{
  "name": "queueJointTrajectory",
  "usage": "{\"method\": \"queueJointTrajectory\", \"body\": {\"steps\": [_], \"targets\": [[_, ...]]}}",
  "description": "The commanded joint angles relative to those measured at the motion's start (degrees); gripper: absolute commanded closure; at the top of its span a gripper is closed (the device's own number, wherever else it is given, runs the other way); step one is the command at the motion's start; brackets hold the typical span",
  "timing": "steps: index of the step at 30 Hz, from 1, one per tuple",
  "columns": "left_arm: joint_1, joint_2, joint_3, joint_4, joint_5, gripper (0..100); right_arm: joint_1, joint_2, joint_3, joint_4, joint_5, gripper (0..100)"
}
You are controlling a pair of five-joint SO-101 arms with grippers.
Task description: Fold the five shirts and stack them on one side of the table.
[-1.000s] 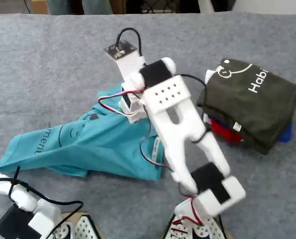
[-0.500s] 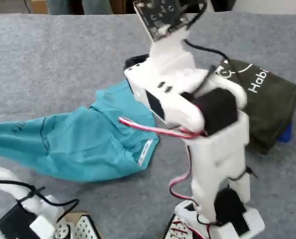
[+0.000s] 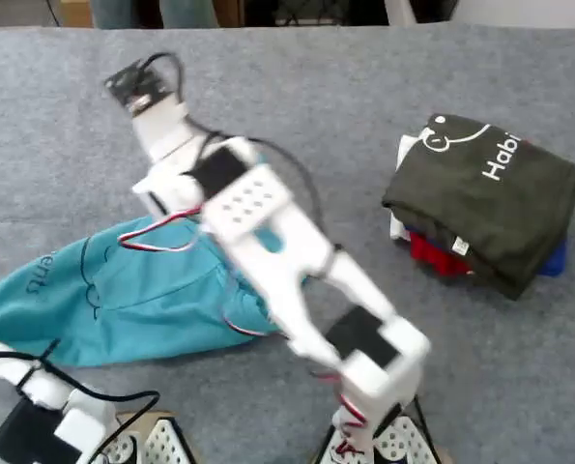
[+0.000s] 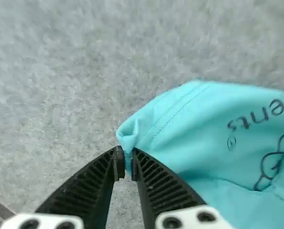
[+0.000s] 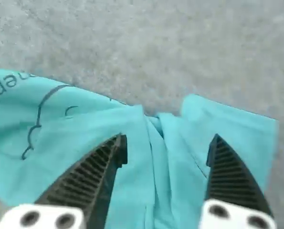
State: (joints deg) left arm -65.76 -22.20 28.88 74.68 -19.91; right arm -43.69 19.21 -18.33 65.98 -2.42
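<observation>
Where the teal shirt runs off the left edge of the high view, you have no margin on that side. The cloth lies flat and crumpled across the near left part of the grey table. Beyond the shirt, the far left of the table is bare up to its far edge. The left arm sits at the near left corner, by the shirt's near hem.

In the left wrist view, the left gripper is pinched tight on 1 bunched corner of the teal shirt. Its 2 ribbed fingers meet at the tips with only the fold of cloth between them. Grey table shows to the left of and above that corner.

Moving right, the right arm slants from its base at the near edge up and leftward over the shirt's right half. Its own view shows the right gripper spread wide and holding nothing. Each finger hangs over wrinkled teal cloth near the shirt's far edge. I cannot tell whether the tips touch the fabric.

Right of the arm, a bare strip of table separates the teal shirt from the folded stack. An olive shirt lies on top, with red, blue and white edges showing under it. The stack sits close to the right edge of the table.
</observation>
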Motion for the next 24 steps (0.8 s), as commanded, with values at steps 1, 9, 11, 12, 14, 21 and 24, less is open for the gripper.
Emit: {"method": "queueJointTrajectory", "body": {"steps": [1, 9, 11, 12, 14, 21, 24], "targets": [[-1.45, -2.99, 4.53, -3.34, -2.46, 97, -1.41, 10.24, -7.69, -2.99, 0.62, 74.1], [-1.36, -5.98, 5.67, -3.43, -2.64, 97, -1.85, 32.57, -34.24, 8.18, 0.18, 73.3], [-1.54, -5.8, 5.85, -4.4, -2.64, 97, -1.76, 36.88, -41.54, 12.48, 0.18, 71.7], [-1.71, -5.8, 6.29, -5.1, -2.64, 97, -1.67, 38.99, -45.14, 14.51, 0.18, 71.4], [-1.8, -5.89, 7.6, -6.59, -2.73, 97, -1.67, 42.68, -52.35, 18.9, 0.26, 71.4], [-1.89, -5.98, 8.92, -7.03, -2.73, 97, -1.93, 52.79, -74.24, 28.4, 0.62, 71.6], [-1.98, -5.98, 8.66, -7.03, -2.73, 97, -2.9, 53.49, -77.49, 30.51, 0.7, 71.6]]}}
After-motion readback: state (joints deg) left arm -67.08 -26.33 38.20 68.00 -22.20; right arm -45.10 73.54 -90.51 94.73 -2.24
